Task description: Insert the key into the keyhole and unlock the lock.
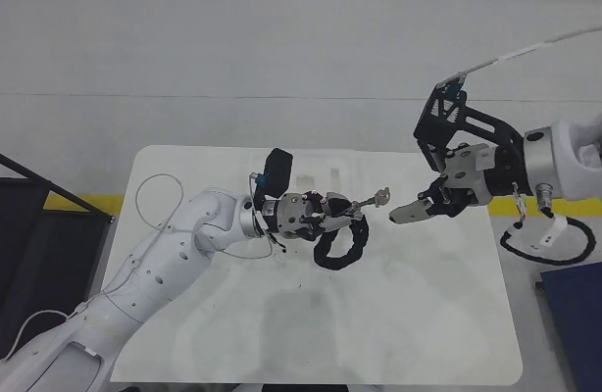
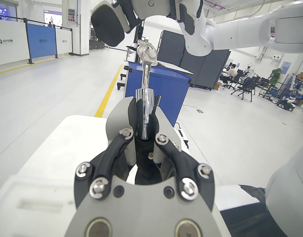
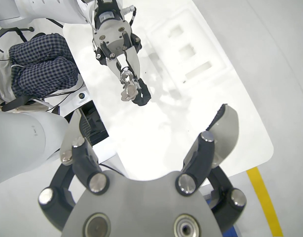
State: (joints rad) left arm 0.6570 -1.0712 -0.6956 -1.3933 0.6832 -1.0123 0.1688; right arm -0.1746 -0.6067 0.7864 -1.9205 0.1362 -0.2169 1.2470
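One key (image 1: 381, 197) in lock (image 1: 340, 251), lock in L claw (image 2: 144, 114); R claw (image 3: 150, 115) near.

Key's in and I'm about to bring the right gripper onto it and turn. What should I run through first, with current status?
1. Lock clamped in left gripper: ok.
2. Key inserted: ok, its shaft enters the lock's end.
3. Right gripper open: ok, spread wide.
4. Key head inside the right gripper's opening: not ok, it sits just beyond the tips, untouched.
5. Right gripper squared to the key head's flat faces: cannot tell.
6. Cable loop off the approach line: ok, it hangs beside the left gripper, away from the key.
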